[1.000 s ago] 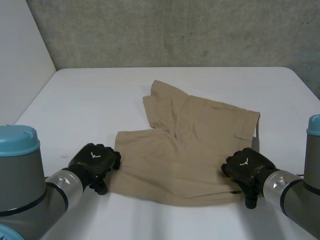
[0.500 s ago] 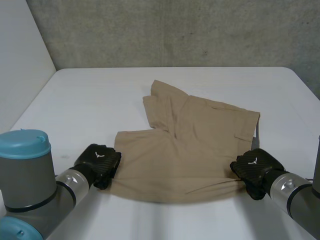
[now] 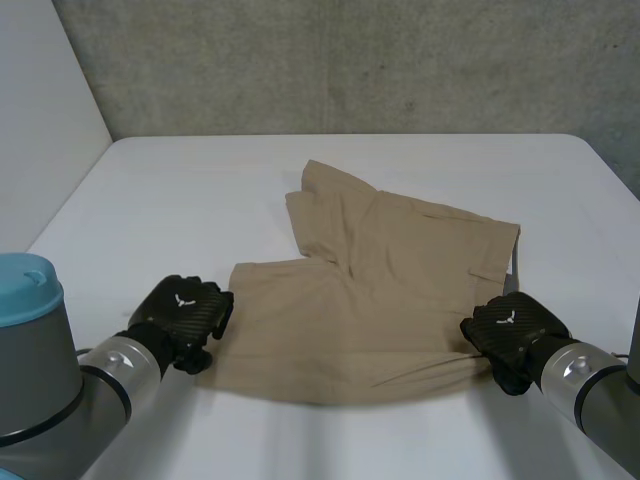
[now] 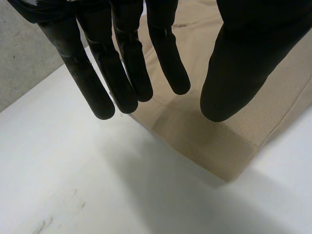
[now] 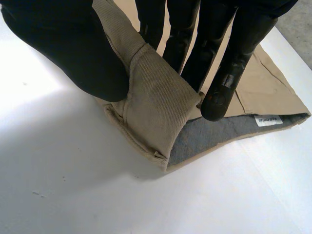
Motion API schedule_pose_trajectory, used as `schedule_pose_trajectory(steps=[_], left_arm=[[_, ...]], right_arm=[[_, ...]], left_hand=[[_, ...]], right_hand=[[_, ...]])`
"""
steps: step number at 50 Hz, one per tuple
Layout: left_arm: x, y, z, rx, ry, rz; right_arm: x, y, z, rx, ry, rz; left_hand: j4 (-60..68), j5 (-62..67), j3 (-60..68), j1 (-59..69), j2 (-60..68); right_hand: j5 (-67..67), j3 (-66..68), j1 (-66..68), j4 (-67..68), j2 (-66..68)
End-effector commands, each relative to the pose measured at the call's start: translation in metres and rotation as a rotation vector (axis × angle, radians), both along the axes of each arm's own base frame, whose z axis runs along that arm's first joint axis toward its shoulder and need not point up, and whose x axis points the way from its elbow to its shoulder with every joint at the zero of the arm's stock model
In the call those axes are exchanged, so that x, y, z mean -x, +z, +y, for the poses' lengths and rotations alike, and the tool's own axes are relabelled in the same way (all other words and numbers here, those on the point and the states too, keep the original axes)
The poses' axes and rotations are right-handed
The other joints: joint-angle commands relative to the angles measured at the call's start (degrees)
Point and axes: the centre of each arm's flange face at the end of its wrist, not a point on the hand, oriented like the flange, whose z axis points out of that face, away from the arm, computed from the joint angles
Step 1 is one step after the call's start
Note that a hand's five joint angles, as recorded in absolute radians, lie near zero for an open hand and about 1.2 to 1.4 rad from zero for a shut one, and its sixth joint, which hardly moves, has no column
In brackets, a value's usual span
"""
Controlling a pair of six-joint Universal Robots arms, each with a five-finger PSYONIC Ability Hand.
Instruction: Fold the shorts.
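shorts [image 3: 370,300]: tan, on white counter [image 3: 180,200] | left robot hand [image 3: 180,315]: fingers apart over 1 corner | right robot hand [image 3: 510,330]: clamped on another corner

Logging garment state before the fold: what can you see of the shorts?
The shorts are tan woven twill with stitched hems, lying mostly flat on the white table, one leg angled toward the far side. The right hand pinches a near corner between thumb and fingers, lifting it so a grey lining and a small white label show. The left hand, fingers straight, is over the other near corner, which lies flat.
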Motion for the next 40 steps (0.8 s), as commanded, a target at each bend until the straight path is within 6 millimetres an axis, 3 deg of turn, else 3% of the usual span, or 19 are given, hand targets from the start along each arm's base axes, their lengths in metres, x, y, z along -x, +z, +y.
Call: schedule_pose_trajectory(steps=[1,16,20,26,35,40], left_arm=[[0.0,-0.007,-0.001,-0.024,0.002,-0.01],[0.003,-0.032,-0.006,-0.086,-0.006,-0.034],[0.003,-0.033,-0.006,-0.087,-0.004,-0.036],[0.003,-0.033,-0.008,-0.067,-0.001,-0.028],[0.003,-0.035,-0.002,-0.087,-0.008,-0.036],[-0.001,-0.02,0.013,-0.087,-0.022,-0.048]], right_arm=[[0.0,-0.001,0.001,-0.002,0.0,0.0],[0.0,-0.002,0.002,-0.005,0.001,0.0],[0.001,-0.002,0.001,-0.002,0.0,0.0],[0.001,-0.003,0.002,-0.002,0.0,0.0],[0.001,-0.001,0.003,0.002,-0.003,0.001],[0.001,0.003,0.005,0.01,0.005,0.011]], left_hand=[[4.0,3.6,3.8,3.9,4.2],[-4.4,-4.8,-4.6,-4.5,-4.3],[0.5,0.1,0.3,0.4,0.6],[31.4,31.0,31.2,31.3,31.5],[31.4,31.0,31.2,31.3,31.6],[31.4,31.0,31.2,31.3,31.6]], right_hand=[[13.5,12.7,25.9,11.9,12.6],[13.5,12.7,25.9,11.9,12.6],[13.5,12.7,25.9,11.9,12.6],[13.5,12.7,25.9,11.9,12.6],[13.5,12.7,25.9,11.9,12.6],[13.5,12.7,25.9,11.9,12.6]])
